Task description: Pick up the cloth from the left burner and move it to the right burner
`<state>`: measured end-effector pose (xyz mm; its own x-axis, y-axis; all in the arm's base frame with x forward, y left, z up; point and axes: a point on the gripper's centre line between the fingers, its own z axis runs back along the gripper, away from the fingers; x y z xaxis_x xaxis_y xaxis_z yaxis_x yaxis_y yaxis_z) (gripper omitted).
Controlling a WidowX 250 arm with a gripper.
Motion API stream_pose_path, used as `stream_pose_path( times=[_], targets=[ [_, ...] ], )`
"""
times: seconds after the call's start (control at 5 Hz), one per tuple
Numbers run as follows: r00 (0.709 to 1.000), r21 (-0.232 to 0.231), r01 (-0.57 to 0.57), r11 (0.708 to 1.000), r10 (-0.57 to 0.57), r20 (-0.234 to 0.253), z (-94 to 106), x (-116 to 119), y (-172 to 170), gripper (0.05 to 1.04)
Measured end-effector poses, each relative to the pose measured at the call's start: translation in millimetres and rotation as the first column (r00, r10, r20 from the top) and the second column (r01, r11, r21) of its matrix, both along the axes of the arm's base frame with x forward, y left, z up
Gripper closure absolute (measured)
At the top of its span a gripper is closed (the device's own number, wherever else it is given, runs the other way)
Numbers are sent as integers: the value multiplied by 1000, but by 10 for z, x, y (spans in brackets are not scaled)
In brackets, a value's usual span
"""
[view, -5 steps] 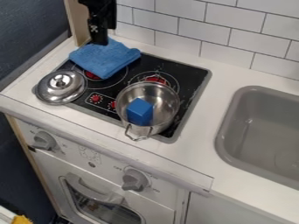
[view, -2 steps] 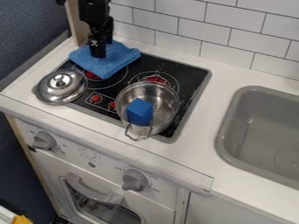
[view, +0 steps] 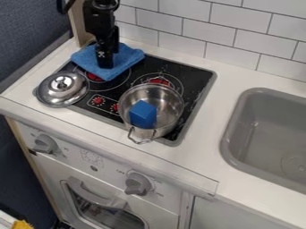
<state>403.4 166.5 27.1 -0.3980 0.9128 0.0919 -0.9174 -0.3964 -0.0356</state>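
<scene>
Nearest: white toy oven front with a curved handle (view: 95, 197) above a dark window, two grey plastic knobs (view: 138, 184) higher up, and a yellow item (view: 23, 225) at the near left corner, too cropped to identify. White counter (view: 206, 129) above that, clear strip along its near edge. Round shiny metal lid (view: 61, 88), knob up, sits across the near left edge of the black glass stovetop (view: 194, 80), partly on the counter. Right of it: red stove controls (view: 98, 100), then a shiny steel pot (view: 170, 105) with a wire handle toward the near side and a solid blue block (view: 143, 114) inside. Pot overlaps the near part of the right burner (view: 159, 81); red centre visible past the rim. Grey sink (view: 239, 123) well off to the right. Blue cloth (view: 129, 56) is on the left burner: matte, towel-like, folded into a thick, roughly square pad set diamond-wise. Lies mostly flat, soft rounded edges, one corner toward the near side, far side running onto the counter. Some red and ring outline of the burner show past it. Black claw (view: 106, 66) hangs down over the cloth's middle, tip low; can't tell contact, but it's wide open, not holding anything. White tiled wall (view: 233, 38) behind.
</scene>
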Motion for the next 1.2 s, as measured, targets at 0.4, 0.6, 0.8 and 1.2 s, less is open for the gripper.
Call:
stream_pose_path(
  times=[0.4, 0.6, 0.8, 1.2],
  targets=[
    [999, -7, 28, 1000, -28, 17, -56, -7, -220, 84],
    [998, -25, 63, 998, -63, 13, -40, -38, -411, 84],
    [992, -40, 123, 992, -123, 4, -31, -10, -750, 84],
    [973, -74, 233, 970, -232, 11, -37, 54, -1417, 85]
  ],
)
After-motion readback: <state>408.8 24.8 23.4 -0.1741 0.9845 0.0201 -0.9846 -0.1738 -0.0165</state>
